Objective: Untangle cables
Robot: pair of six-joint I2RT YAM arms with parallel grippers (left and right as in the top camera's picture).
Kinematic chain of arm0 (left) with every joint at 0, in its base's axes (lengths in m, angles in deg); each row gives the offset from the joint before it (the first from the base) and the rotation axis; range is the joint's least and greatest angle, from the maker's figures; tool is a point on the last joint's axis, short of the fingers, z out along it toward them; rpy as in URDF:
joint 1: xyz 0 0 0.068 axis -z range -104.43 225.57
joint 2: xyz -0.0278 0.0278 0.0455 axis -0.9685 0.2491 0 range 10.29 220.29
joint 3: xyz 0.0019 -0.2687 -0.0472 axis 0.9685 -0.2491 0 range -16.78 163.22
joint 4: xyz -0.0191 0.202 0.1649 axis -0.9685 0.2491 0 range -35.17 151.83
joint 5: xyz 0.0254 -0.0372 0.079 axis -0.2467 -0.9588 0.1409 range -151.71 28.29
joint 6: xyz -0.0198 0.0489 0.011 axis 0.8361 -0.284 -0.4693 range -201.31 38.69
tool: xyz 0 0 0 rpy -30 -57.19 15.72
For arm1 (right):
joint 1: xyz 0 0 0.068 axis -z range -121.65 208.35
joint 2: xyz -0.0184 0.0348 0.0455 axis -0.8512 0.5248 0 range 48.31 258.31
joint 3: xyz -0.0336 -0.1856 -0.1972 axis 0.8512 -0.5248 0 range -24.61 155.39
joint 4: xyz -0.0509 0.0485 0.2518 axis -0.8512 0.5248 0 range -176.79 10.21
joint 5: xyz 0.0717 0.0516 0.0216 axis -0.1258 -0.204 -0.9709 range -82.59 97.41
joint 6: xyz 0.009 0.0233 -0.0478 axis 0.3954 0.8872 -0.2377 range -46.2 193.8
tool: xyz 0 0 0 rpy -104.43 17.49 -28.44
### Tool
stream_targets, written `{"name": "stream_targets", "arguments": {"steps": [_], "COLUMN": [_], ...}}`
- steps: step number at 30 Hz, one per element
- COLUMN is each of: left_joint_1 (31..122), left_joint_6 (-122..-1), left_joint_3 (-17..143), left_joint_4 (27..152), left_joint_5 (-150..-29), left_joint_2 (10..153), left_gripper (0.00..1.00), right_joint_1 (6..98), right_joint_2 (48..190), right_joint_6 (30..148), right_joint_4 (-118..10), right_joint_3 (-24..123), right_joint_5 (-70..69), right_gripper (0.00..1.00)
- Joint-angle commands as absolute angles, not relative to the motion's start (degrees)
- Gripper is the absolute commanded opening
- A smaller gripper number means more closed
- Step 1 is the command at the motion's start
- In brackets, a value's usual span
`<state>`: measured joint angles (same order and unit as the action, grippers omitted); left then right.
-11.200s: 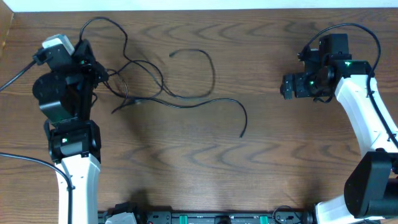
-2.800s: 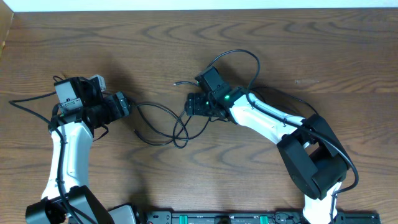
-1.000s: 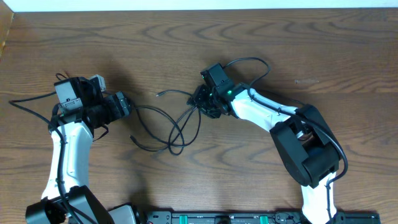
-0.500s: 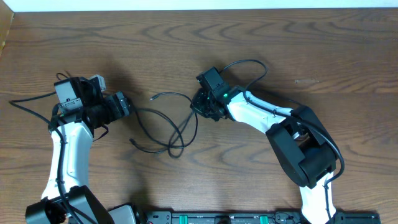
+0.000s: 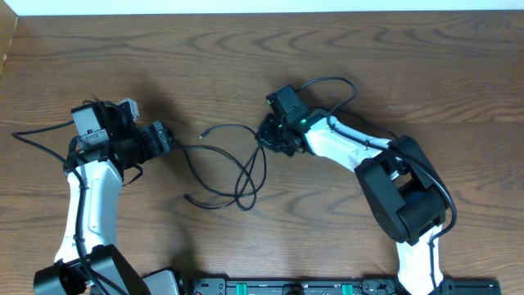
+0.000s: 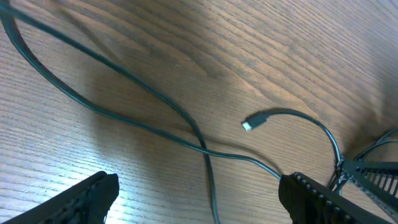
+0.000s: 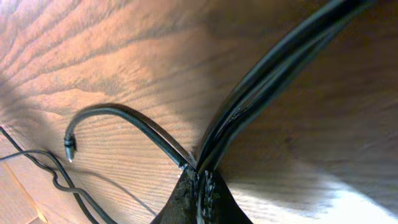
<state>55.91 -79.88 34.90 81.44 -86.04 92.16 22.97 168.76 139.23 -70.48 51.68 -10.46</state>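
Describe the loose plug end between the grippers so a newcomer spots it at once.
On the wooden table, find the black cables tangled between the left gripper and right gripper. One cable arcs from the right gripper's pinch toward the left gripper and ends in a small plug. It has a pale tip and lies nearer the table's far edge than the other loose end.

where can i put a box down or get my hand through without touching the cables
Crowded: between the left tool and right tool, where the cables loop. Bare wood: the far right corner of the table, beyond the right arm; the far strip behind both tools; the near middle, between the loops and the front rail.
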Motion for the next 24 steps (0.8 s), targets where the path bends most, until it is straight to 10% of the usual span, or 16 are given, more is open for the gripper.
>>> {"name": "stream_targets", "arguments": {"steps": [1, 22, 24], "left_joint_1": [56.04, 56.04, 56.04], "left_joint_6": [-80.67, -80.67, -80.67], "left_joint_3": [34.09, 34.09, 34.09], "left_joint_4": [81.57, 81.57, 81.57], "left_joint_5": [-86.55, -86.57, -86.55], "left_joint_2": [92.29, 92.29, 92.29], "left_gripper": [0.87, 0.88, 0.87], "right_joint_1": [23.91, 23.91, 23.91], "right_joint_2": [163.29, 138.90, 138.37], "right_joint_6": [134.20, 113.24, 111.84], "right_joint_4": [-70.37, -79.59, -81.21], "right_joint_3": [51.04, 51.04, 51.04], "right_joint_5": [-11.09, -6.00, -5.98], "right_gripper": [0.01, 0.01, 0.13]}}
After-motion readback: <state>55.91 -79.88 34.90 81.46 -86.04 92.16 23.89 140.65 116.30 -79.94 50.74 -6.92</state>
